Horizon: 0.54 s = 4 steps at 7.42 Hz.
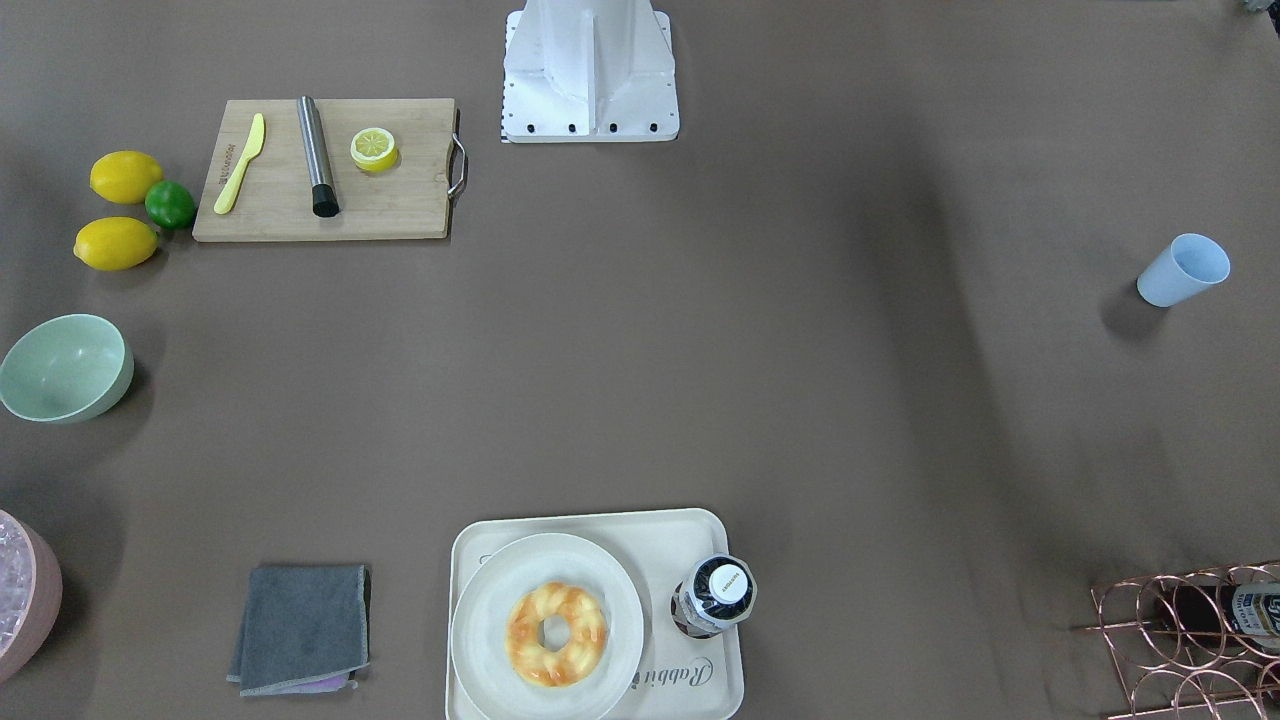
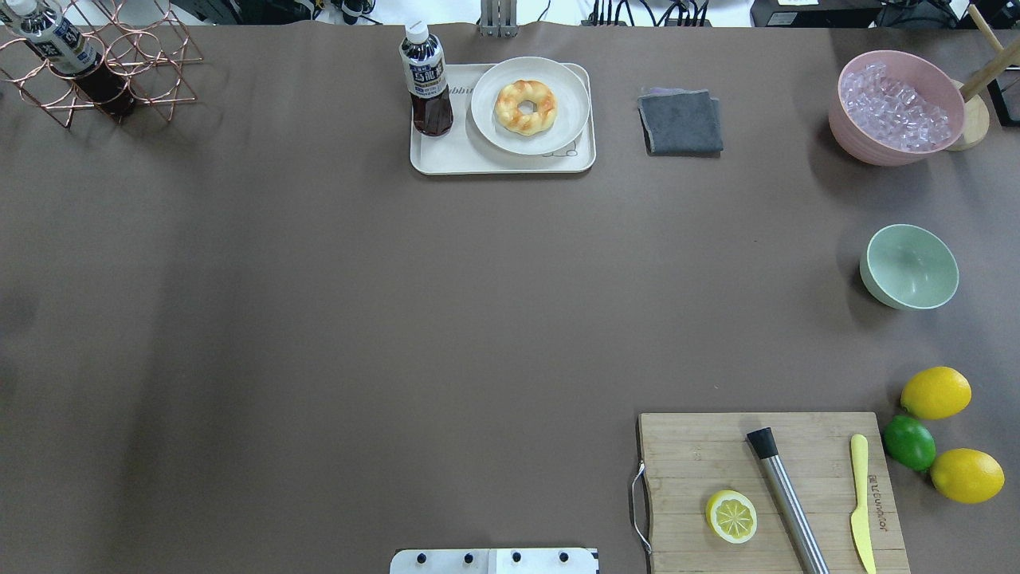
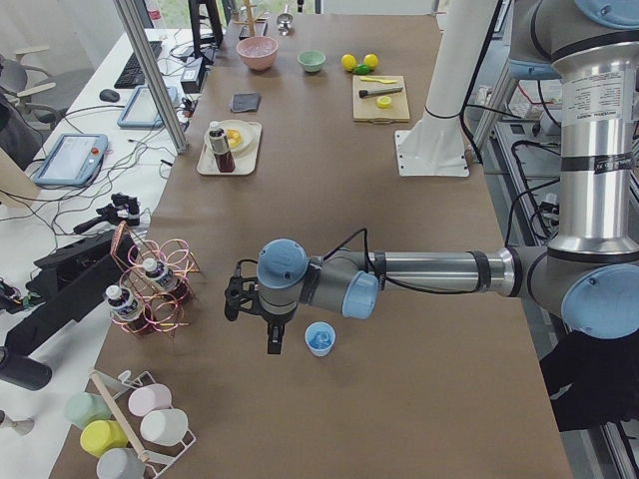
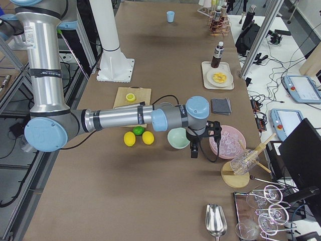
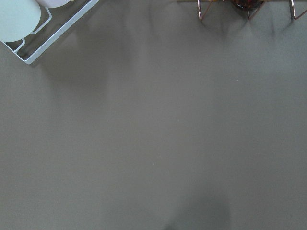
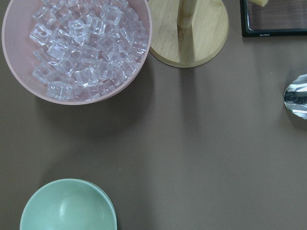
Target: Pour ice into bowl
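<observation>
I see the ice (image 2: 896, 108) heaped in the pink tub (image 2: 846, 131), with the mint-green bowl (image 2: 908, 267) near it on the table (image 2: 319, 319). The tray (image 1: 720, 640) reads "Rabbit". I cannot tell whether the left claw (image 3: 255, 314) or the right claw (image 4: 203, 143) is wide or narrow.

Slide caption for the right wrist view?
Ice piled in the pink tub; the bowl nearby sits empty.

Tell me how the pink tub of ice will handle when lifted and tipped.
Likely heavy for its size: the pink tub is filled nearly to its rim with ice. The cubes look glassy and loose, so they would probably slide out together when tilted. Its smooth rounded wall may slip when pinched.
</observation>
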Motion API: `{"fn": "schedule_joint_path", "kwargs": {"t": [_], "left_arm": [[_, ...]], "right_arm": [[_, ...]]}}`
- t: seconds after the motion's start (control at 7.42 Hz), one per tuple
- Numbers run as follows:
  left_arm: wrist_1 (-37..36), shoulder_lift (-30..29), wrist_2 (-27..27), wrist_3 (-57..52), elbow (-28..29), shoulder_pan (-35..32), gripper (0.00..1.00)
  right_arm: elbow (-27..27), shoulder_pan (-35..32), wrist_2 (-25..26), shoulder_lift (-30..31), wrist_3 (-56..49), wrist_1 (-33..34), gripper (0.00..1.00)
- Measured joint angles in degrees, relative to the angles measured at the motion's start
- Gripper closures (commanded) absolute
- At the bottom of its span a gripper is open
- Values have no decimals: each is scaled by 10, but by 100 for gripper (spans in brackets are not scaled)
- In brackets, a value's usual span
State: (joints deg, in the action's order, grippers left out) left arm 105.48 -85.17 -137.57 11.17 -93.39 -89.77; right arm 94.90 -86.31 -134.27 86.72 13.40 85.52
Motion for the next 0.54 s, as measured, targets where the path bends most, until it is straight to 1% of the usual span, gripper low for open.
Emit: {"fn": "schedule_joint_path", "kwargs": {"t": [0.54], "left_arm": [[-1, 1, -2, 1, -2, 1, 3]], "right_arm": [[-6, 0, 0, -8, 1, 0, 1]]}}
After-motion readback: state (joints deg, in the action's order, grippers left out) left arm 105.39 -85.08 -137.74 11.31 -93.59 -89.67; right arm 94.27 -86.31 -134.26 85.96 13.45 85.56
